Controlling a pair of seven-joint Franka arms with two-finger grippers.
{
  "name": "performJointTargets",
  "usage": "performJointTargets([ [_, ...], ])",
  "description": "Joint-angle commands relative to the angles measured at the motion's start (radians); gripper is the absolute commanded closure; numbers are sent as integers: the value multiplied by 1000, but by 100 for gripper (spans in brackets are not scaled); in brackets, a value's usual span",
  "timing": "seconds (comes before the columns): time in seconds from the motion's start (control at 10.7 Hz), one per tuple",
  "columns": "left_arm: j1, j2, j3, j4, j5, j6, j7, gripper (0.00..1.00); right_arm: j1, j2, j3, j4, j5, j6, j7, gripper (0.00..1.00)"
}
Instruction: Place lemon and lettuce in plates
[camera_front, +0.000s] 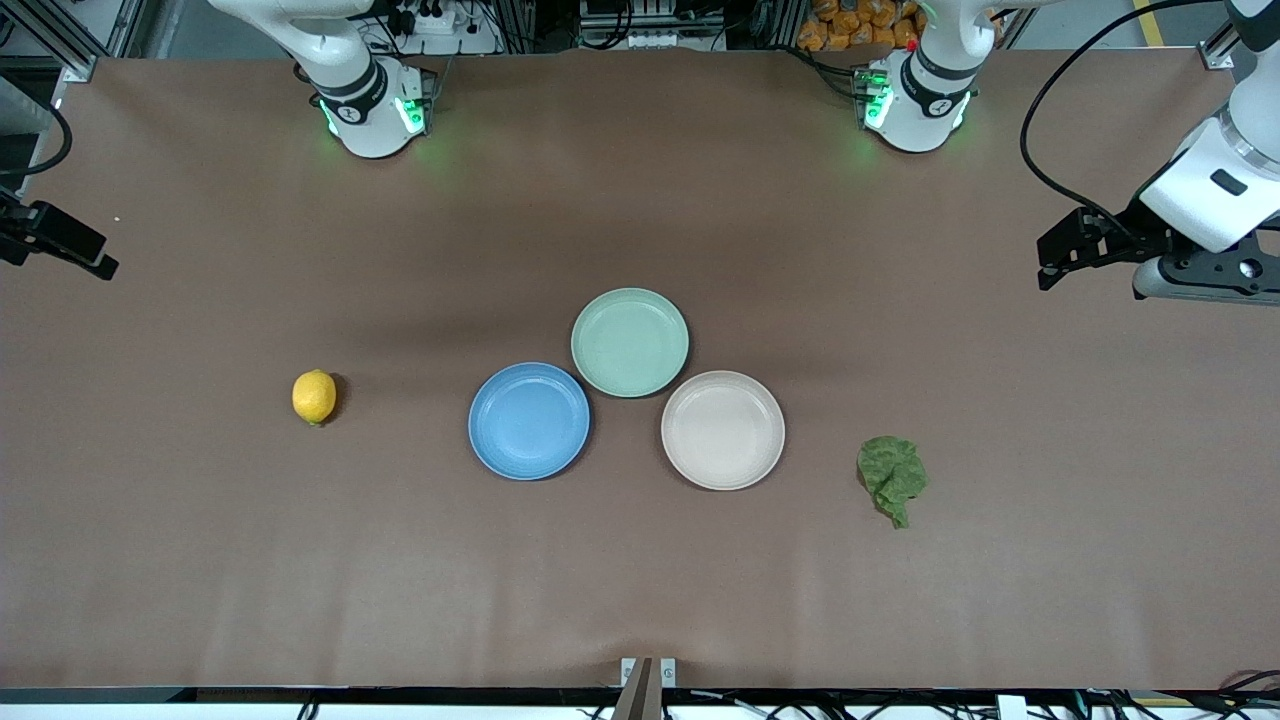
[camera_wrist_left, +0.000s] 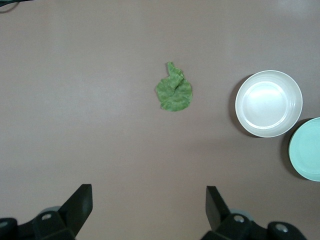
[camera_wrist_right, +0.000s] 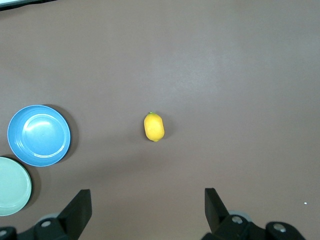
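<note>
The yellow lemon (camera_front: 314, 397) lies on the brown table toward the right arm's end; it also shows in the right wrist view (camera_wrist_right: 154, 127). The dark green lettuce (camera_front: 892, 478) lies toward the left arm's end and shows in the left wrist view (camera_wrist_left: 173, 91). The blue plate (camera_front: 529, 421) and the beige plate (camera_front: 723, 430) sit empty mid-table, between the two. My left gripper (camera_wrist_left: 149, 200) is open and empty, high over the table's left-arm end (camera_front: 1050, 262). My right gripper (camera_wrist_right: 148, 202) is open and empty, high over the right-arm end (camera_front: 95, 258).
An empty mint-green plate (camera_front: 630, 342) sits close to both plates, farther from the front camera than they are. The two arm bases (camera_front: 372, 110) (camera_front: 915, 100) stand along the table's edge farthest from the front camera. A small bracket (camera_front: 648, 672) sits at the near edge.
</note>
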Motion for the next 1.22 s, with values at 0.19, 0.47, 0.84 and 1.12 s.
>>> performJointTargets([
  [0.19,6,-6,-5,-1,14,6,24,0,11,5,-8,8,-11,2,4,0],
  [0.47,-1,3,-5,-2,15,6,20,0,10,16,-8,8,-13,7,3,0],
  [0.84,-14,90,-9,-2,52,20,8,0,7,17,-8,-4,-10,40,3,0],
  [1.12,-27,186,-9,-2,51,84,4,0,5,24,-8,-85,-10,143,1,0],
])
